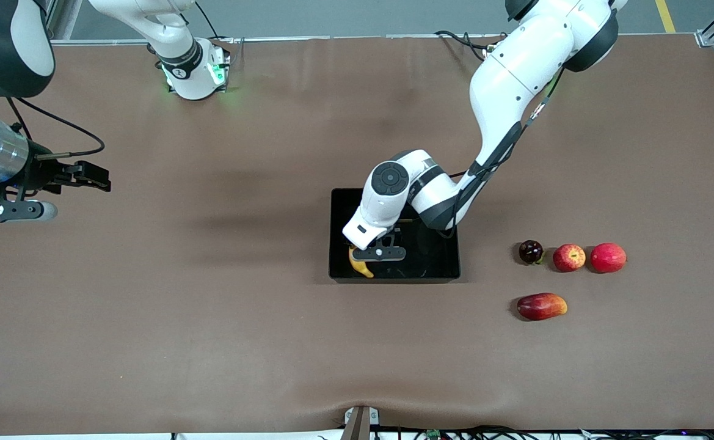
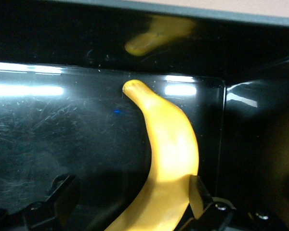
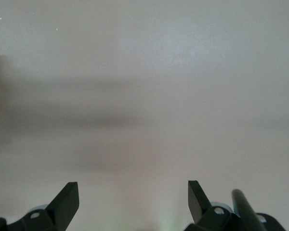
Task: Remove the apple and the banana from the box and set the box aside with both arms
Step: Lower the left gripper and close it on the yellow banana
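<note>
The black box (image 1: 442,269) sits mid-table. The yellow banana (image 1: 360,267) lies inside it, by the wall toward the right arm's end; the left wrist view shows it (image 2: 171,144) on the glossy floor of the box (image 2: 48,125). My left gripper (image 1: 378,255) is down in the box, open, its fingers astride the banana (image 2: 130,187), with one finger (image 2: 198,192) touching it. My right gripper (image 1: 91,176) is open and empty (image 3: 133,190) over bare table at the right arm's end. The red apple with yellowish patches (image 1: 569,257) lies on the table toward the left arm's end.
Beside the apple lie a dark round fruit (image 1: 531,251) and a red round fruit (image 1: 608,257) in a row. A long red fruit (image 1: 542,306) lies nearer the front camera. Brown mat (image 1: 210,318) covers the table.
</note>
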